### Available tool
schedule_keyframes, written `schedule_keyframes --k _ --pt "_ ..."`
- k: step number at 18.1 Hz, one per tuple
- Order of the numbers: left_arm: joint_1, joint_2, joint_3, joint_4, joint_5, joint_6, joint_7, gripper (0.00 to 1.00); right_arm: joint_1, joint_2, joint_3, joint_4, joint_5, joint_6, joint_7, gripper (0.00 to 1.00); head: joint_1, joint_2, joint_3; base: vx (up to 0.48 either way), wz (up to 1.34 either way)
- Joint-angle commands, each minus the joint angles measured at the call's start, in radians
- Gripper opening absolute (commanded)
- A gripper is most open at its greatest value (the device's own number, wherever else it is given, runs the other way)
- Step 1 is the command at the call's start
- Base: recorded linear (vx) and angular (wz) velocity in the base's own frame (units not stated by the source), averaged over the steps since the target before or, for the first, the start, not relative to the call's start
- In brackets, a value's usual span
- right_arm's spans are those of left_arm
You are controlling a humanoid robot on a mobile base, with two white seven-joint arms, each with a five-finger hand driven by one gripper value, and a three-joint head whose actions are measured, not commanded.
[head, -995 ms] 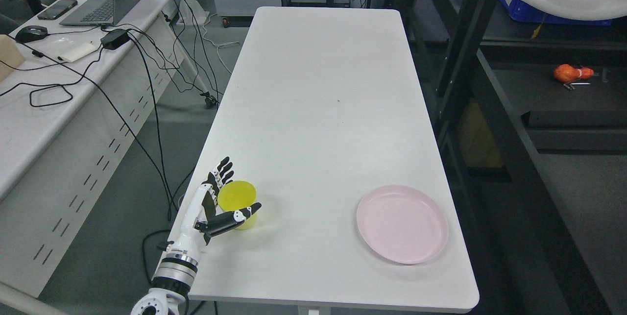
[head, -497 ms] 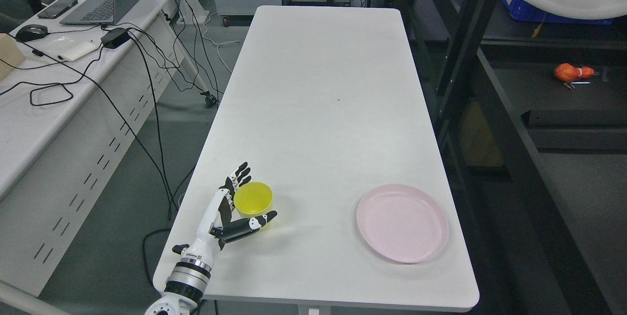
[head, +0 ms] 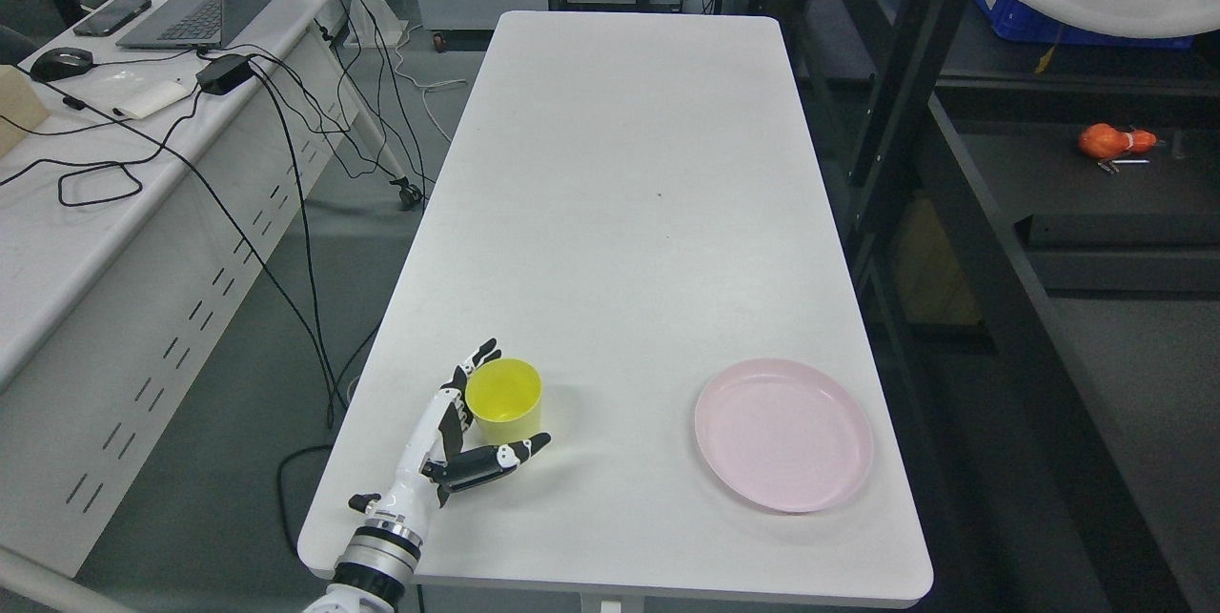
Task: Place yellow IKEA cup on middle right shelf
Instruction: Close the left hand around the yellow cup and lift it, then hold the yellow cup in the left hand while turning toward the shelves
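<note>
The yellow cup stands upright, mouth up, near the front left corner of the white table. My left hand comes up from the bottom edge and flanks the cup. Its straight fingers lie along the cup's left side. Its thumb stretches out just in front of the base, with a small gap. The hand is open and not closed on the cup. The black shelf rack stands along the table's right side. My right arm is out of view.
A pink plate lies at the front right of the table. An orange object rests on a dark shelf board at the right. A desk with a laptop and cables stands on the left.
My left hand and the yellow cup have both shifted to the right, further onto the table. The hand now sits lower in the picture. The plate has stayed put.
</note>
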Motion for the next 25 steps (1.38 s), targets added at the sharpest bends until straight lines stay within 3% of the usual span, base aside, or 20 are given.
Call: schedule_keyframes --k 1,6,9,13,25 --pt "-0.021 0.021 -0.010 0.105 0.001 0.007 0.000 0.96 0.011 -0.017 0.017 0.000 -0.025 0.002 -0.215 0.99 0.0000 0.000 0.000 0.000 0.00" --pt "-0.022 0.017 0.050 0.097 0.008 -0.039 0.000 0.62 0.011 -0.017 0.017 0.000 -0.025 0.002 -0.215 0.99 0.0000 0.000 0.000 0.000 0.00" --pt "-0.022 0.017 0.085 0.097 0.056 -0.137 0.000 0.29 0.011 -0.017 0.017 0.000 -0.025 0.002 -0.215 0.99 0.0000 0.000 0.000 0.000 0.00" --pt "-0.022 0.017 0.097 0.077 0.097 -0.203 0.000 0.10 0.011 -0.017 0.017 0.000 -0.025 0.002 -0.215 0.99 0.0000 0.000 0.000 0.000 0.00" --pt "-0.004 0.017 0.093 -0.007 0.125 -0.204 0.000 0.07 0.011 -0.017 0.017 0.000 -0.025 0.002 -0.215 0.99 0.0000 0.000 0.000 -0.028 0.00"
